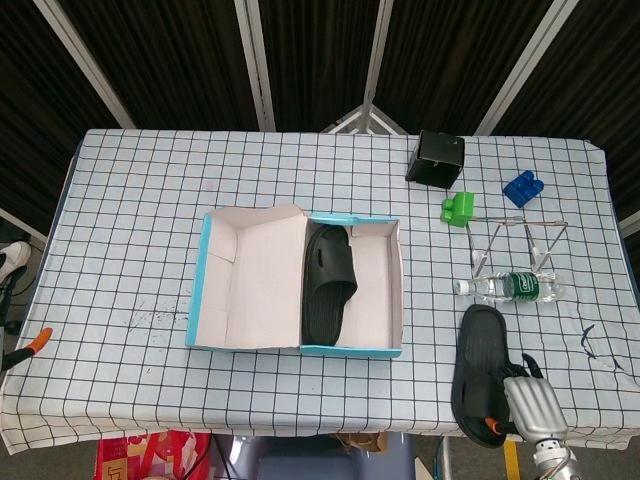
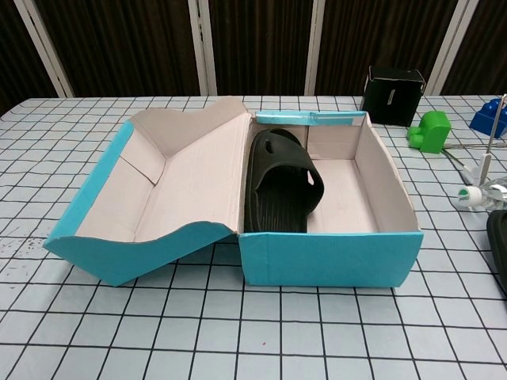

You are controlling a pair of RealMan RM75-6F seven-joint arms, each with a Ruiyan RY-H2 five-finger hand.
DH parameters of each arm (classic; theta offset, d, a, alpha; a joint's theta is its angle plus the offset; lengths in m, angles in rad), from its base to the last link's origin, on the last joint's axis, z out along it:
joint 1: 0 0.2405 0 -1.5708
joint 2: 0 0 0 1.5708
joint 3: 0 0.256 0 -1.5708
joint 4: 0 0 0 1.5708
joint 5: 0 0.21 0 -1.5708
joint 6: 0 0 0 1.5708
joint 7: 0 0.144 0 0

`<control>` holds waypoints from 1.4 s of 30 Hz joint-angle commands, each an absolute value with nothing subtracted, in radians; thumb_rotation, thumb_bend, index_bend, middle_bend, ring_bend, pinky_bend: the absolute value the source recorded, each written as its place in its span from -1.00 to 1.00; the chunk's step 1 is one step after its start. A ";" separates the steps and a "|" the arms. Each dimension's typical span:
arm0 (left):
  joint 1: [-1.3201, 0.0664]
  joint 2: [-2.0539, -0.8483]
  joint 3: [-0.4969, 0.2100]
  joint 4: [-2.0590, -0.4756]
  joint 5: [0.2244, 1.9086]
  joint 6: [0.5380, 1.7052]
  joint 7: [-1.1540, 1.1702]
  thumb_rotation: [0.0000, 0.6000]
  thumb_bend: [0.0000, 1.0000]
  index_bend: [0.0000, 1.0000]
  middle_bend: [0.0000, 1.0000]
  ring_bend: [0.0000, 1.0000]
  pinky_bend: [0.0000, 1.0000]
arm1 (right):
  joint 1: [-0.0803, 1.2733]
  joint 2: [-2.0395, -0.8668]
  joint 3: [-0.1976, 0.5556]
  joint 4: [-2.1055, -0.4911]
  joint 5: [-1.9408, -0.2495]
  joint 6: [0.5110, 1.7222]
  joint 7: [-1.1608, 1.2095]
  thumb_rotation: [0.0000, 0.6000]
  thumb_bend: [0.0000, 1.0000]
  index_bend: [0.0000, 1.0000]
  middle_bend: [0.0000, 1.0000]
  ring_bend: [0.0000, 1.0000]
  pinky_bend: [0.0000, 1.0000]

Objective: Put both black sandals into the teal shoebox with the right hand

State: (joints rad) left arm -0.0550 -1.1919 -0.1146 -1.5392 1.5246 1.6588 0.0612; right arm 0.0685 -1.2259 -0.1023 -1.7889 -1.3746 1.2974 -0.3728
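Note:
The teal shoebox (image 1: 350, 350) (image 2: 329, 257) stands open at mid-table. One black sandal (image 1: 328, 280) (image 2: 283, 186) leans on its side along the box's left inner wall. The second black sandal (image 1: 482, 350) lies near the table's front right edge, and only its edge (image 2: 499, 237) shows at the right border of the chest view. My right hand (image 1: 530, 405) is at that sandal's near end, its fingers at the sandal's right edge, gripping it. The left hand appears only at the left edge of the head view.
The box's lid (image 1: 250, 275) lies open to the left. Right of the box are a plastic bottle (image 1: 510, 288), a wire rack (image 1: 520, 240), a green block (image 1: 458, 208), a blue block (image 1: 520, 188) and a black box (image 1: 435, 158). My left hand's orange-tipped finger shows at the left edge.

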 commanded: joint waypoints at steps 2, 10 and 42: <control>-0.054 -1.191 -0.114 -1.539 1.525 1.659 0.059 1.00 -0.60 -0.72 -1.00 -1.00 -0.85 | 0.072 -1.216 -0.092 -1.797 -1.388 1.303 -0.350 1.00 0.14 0.15 -0.18 -0.34 -0.81; -0.054 -1.189 -0.115 -1.540 1.521 1.658 0.056 1.00 -0.60 -0.72 -1.00 -1.00 -0.84 | 0.110 -1.152 -0.032 -1.876 -1.400 1.316 -0.350 1.00 0.17 0.17 -0.16 -0.34 -0.81; -0.054 -1.186 -0.119 -1.534 1.514 1.653 0.042 1.00 -0.60 -0.72 -1.00 -1.00 -0.85 | 0.773 -1.081 0.385 -2.193 -0.569 1.053 -0.425 1.00 0.24 0.26 -0.14 -0.25 -0.36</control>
State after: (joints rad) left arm -0.0539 -1.1860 -0.1184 -1.5342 1.5143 1.6537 0.0429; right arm 0.7359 -1.0408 0.3821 -2.2213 -0.5935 1.0365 -0.3966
